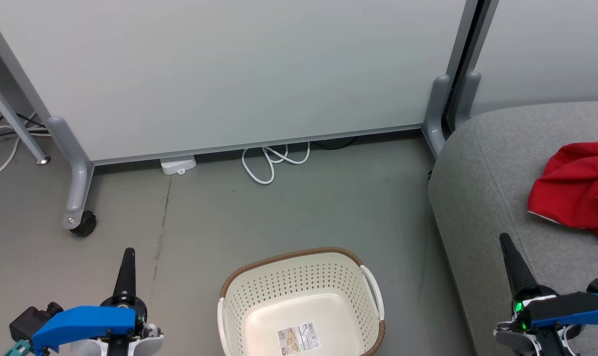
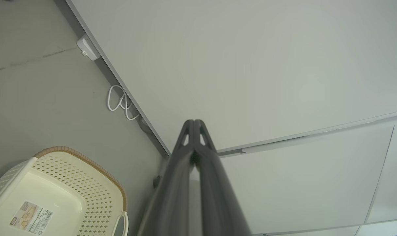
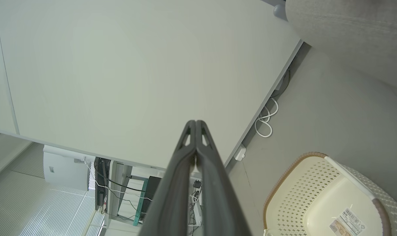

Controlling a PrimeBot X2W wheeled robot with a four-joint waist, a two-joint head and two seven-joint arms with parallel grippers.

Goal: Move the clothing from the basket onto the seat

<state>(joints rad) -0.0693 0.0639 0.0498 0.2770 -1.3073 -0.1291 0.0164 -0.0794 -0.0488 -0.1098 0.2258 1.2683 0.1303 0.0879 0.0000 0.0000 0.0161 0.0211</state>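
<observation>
The cream perforated basket [image 1: 259,296] with a brown rim stands on the floor at the bottom centre; a barcode sticker shows on its bare bottom. It shows again as the basket [image 2: 96,193] and the basket [image 3: 293,193]. Crumpled red clothing [image 1: 578,188] lies on the grey seat [image 1: 482,198] at the right. My left gripper [image 1: 128,253] is shut and holds nothing, left of the basket; the left gripper [image 2: 194,122] points at the white panel. My right gripper [image 1: 504,239] is shut and holds nothing, over the seat's front edge; the right gripper [image 3: 196,122] also faces the panel.
A white partition panel [image 1: 230,74] on grey wheeled feet [image 1: 79,217] stands behind the basket. A white cable loop [image 1: 274,160] and a small white box [image 1: 178,164] lie at its base. Grey floor [image 1: 304,207] stretches between panel, basket and seat.
</observation>
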